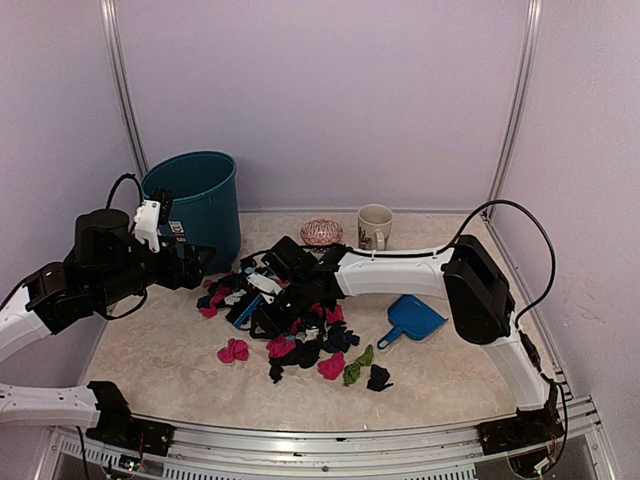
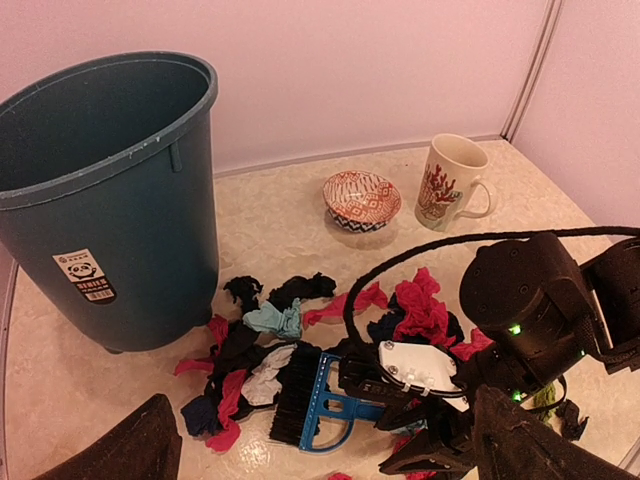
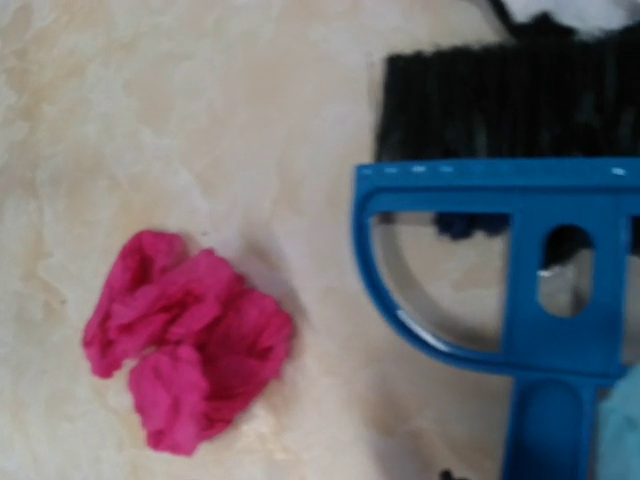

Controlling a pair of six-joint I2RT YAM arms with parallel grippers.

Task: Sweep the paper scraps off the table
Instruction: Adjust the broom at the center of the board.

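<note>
From above, the paper scraps (image 1: 300,345) lie in a loose heap at the middle of the worktop (image 1: 150,365). They are pink, black, green and light blue, and a few wads lie apart nearer the front edge. The right pincer (image 1: 264,316) is low over the heap's left part, by the blue brush (image 1: 245,312). The left pincer (image 1: 195,262) hovers beside the teal bin (image 1: 195,205). A blue dustpan (image 1: 415,320) lies right of the heap. A mug (image 1: 375,227) and a patterned bowl (image 1: 321,232) stand at the back.

In the left wrist view, the left pincer's fingers (image 2: 130,450) are spread wide with nothing between them. The brush lies among the scraps, and the right pincer is at its handle end.

The right wrist view shows one pink wad (image 3: 185,335) on bare worktop, apart from the brush frame and its black bristles (image 3: 510,105). The right pincer's own fingers are out of view, so I cannot tell whether it is spread or pinching the brush.
</note>
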